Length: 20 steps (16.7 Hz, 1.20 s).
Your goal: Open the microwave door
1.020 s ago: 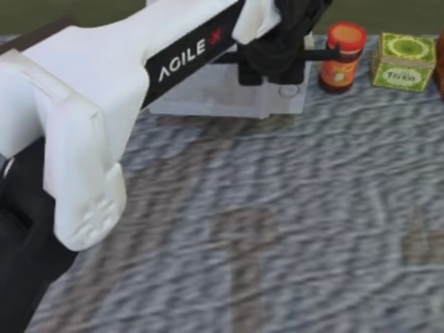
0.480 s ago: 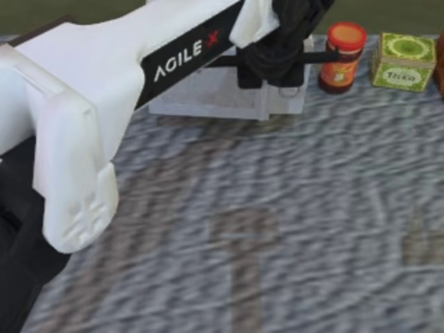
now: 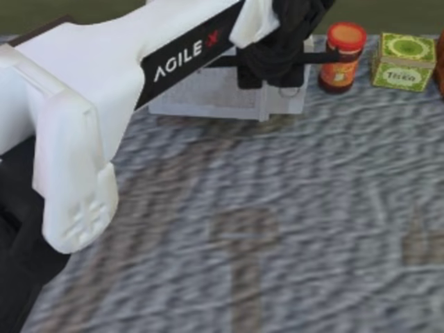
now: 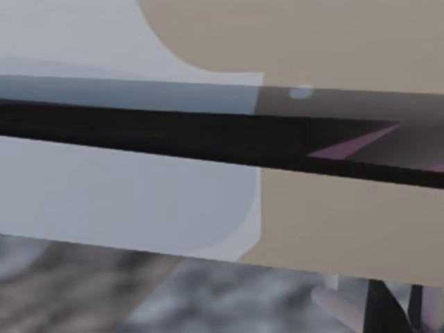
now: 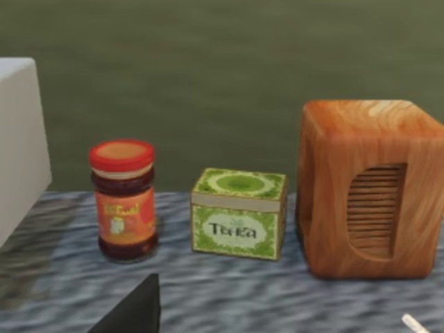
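Door (image 3: 208, 94) at 12 o'clock, left hand (image 3: 277, 66) at its handle, grip state unclear; slipping off risks striking jar (image 3: 341, 55).

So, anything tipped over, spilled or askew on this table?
Nothing stands out. The jar, green tea box and wooden box stand upright in a row beside the microwave, where the left claw works.

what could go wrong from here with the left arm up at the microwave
The left gripper sits hard against the microwave front, its hold on the door hidden, so a pull might slip off. The jar stands just beside it on the right; an arm swinging with the door could knock it into the green box.
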Tool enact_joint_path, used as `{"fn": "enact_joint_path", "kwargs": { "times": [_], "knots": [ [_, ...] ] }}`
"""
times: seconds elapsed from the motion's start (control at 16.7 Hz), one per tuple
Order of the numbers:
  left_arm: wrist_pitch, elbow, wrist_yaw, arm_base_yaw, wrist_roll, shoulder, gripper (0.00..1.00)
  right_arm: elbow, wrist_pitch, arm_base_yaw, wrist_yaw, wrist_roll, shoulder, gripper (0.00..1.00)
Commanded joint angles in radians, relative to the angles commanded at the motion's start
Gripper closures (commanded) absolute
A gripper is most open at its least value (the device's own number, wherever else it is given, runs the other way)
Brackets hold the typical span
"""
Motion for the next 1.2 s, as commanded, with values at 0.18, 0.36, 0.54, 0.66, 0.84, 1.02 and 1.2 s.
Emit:
{"fn": "enact_joint_path", "kwargs": {
  "times": [0.18, 0.36, 0.54, 0.66, 0.84, 1.02, 1.2],
  "knots": [
    [0.0, 0.0, 0.0, 0.0, 0.0, 0.0, 1.0, 0.0, 0.0, 0.0, 0.0, 0.0, 0.0, 0.0],
    [0.0, 0.0, 0.0, 0.0, 0.0, 0.0, 1.0, 0.0, 0.0, 0.0, 0.0, 0.0, 0.0, 0.0],
    [0.0, 0.0, 0.0, 0.0, 0.0, 0.0, 1.0, 0.0, 0.0, 0.0, 0.0, 0.0, 0.0, 0.0],
    [0.0, 0.0, 0.0, 0.0, 0.0, 0.0, 1.0, 0.0, 0.0, 0.0, 0.0, 0.0, 0.0, 0.0],
    [0.017, -0.012, 0.004, -0.004, 0.007, -0.013, 1.0, 0.0, 0.0, 0.0, 0.0, 0.0, 0.0, 0.0],
    [0.066, -0.112, 0.012, 0.0, 0.046, -0.068, 1.0, 0.0, 0.0, 0.0, 0.0, 0.0, 0.0, 0.0],
    [0.108, -0.19, 0.03, 0.001, 0.076, -0.108, 1.0, 0.0, 0.0, 0.0, 0.0, 0.0, 0.0, 0.0]
  ]
}}
